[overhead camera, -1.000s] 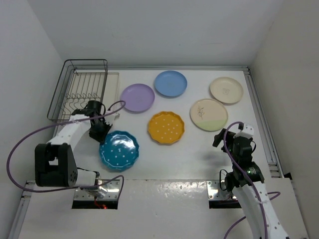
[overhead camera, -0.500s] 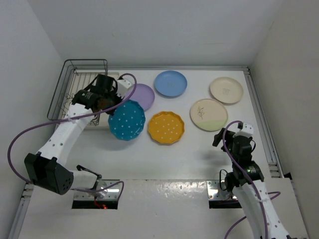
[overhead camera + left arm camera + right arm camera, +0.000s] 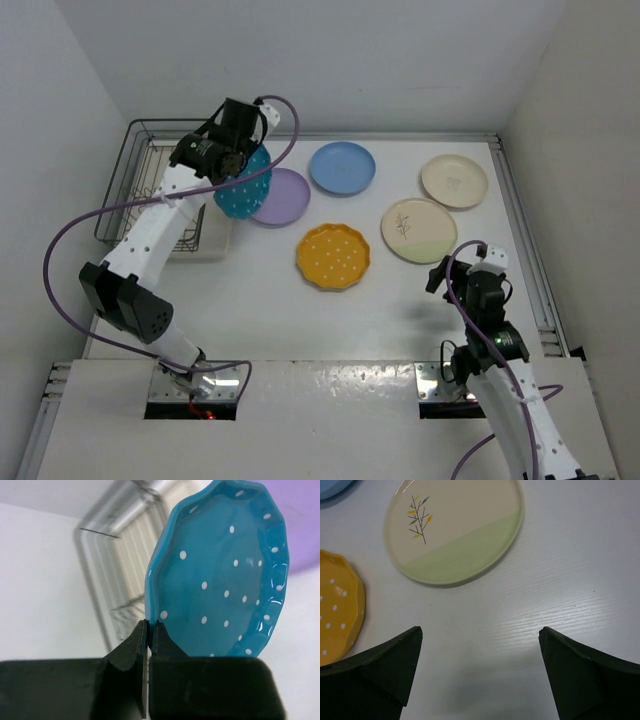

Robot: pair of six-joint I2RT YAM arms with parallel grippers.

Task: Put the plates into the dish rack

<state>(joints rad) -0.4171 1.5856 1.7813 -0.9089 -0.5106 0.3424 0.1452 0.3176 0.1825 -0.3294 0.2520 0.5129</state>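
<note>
My left gripper is shut on the rim of the teal white-dotted plate, holding it on edge in the air beside the dark wire dish rack. In the left wrist view the gripper pinches the teal plate with the rack behind. On the table lie the lilac plate, blue plate, orange dotted plate, sprig plate and plain cream plate. My right gripper is open and empty over bare table, near the sprig plate.
A flat cream tray lies under and beside the rack. White walls close in the table on the left, back and right. The orange plate's edge shows at the left of the right wrist view.
My left arm has lifted the teal plate off the table front, carried it back and up toward the rack, and turned it on edge. The right arm has not moved.
</note>
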